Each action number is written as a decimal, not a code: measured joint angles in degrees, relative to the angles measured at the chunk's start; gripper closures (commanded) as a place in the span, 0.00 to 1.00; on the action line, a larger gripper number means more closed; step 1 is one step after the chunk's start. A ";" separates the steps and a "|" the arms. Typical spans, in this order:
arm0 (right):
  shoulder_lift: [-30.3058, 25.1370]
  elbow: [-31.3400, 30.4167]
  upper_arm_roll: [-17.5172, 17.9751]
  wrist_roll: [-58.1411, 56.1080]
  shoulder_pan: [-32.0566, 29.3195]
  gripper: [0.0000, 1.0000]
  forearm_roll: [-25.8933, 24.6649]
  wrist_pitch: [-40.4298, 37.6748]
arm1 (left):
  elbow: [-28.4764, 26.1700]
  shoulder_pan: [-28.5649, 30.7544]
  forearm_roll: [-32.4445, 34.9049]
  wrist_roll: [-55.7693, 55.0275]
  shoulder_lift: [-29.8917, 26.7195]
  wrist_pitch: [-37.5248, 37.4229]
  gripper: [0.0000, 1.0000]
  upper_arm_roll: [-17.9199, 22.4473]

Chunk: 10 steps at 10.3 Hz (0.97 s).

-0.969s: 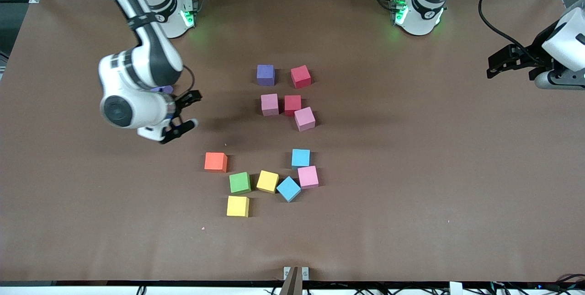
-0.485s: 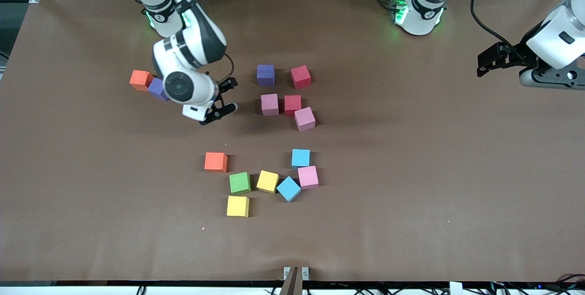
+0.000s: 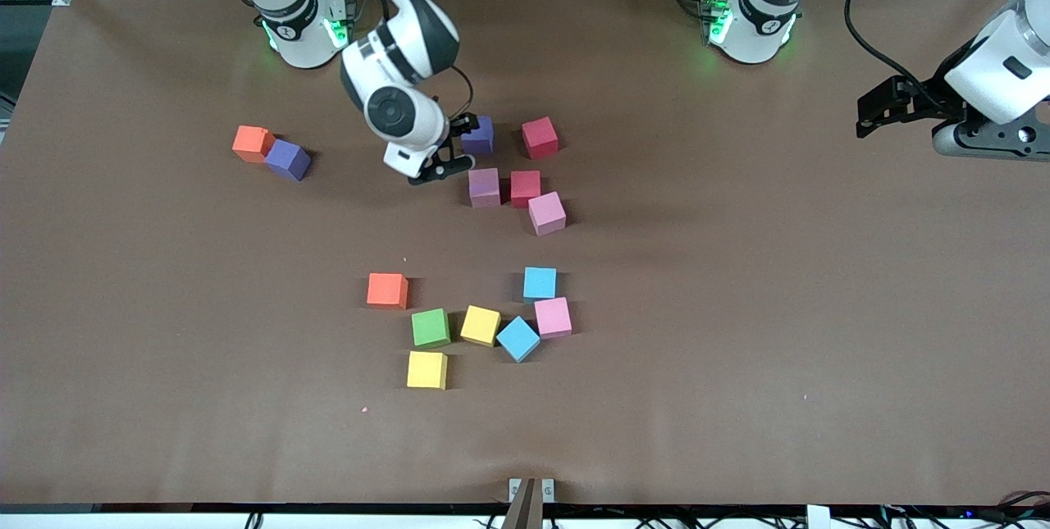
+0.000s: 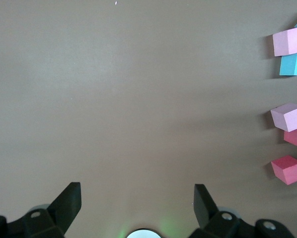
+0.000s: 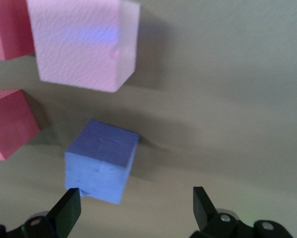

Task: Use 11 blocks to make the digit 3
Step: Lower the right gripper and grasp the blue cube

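Brown paper covers the table (image 3: 738, 348), the biggest thing here. Next in size come the arms. The right gripper (image 3: 447, 153) hangs with fingers apart just above the table beside a purple block (image 3: 479, 135), nothing between them; in its wrist view that purple block (image 5: 102, 167) lies just ahead of the fingertips. The left gripper (image 3: 876, 105) waits, fingers apart and empty, over the edge at the left arm's end of the table.

Blocks lie in three groups. Near mid-table toward the bases: the purple one, a red (image 3: 539, 138) beside it, then a pink (image 3: 484, 187) and, just apart from it, a red (image 3: 525, 188) and a pink (image 3: 547, 213) touching. Nearer the camera: orange (image 3: 387, 290), green (image 3: 430, 327), yellow (image 3: 481, 325), blue (image 3: 518, 339), pink (image 3: 553, 317), blue (image 3: 540, 284) and yellow (image 3: 427, 370). Toward the right arm's end, an orange (image 3: 252, 143) touches a purple (image 3: 287, 159).
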 measured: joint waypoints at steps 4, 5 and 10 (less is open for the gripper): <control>1.00 -2.61 -0.06 3.65 2.64 0.00 5.12 6.09 | 0.00 0.02 0.00 0.00 0.00 0.00 0.00 -0.01; 1.38 -3.21 -0.05 3.94 2.83 0.00 5.95 7.55 | 0.00 0.03 0.00 0.00 0.00 0.00 0.00 -0.01; 3.34 -3.37 0.00 5.83 3.64 0.00 8.57 10.83 | 0.00 0.07 0.00 0.00 0.00 0.00 0.00 0.00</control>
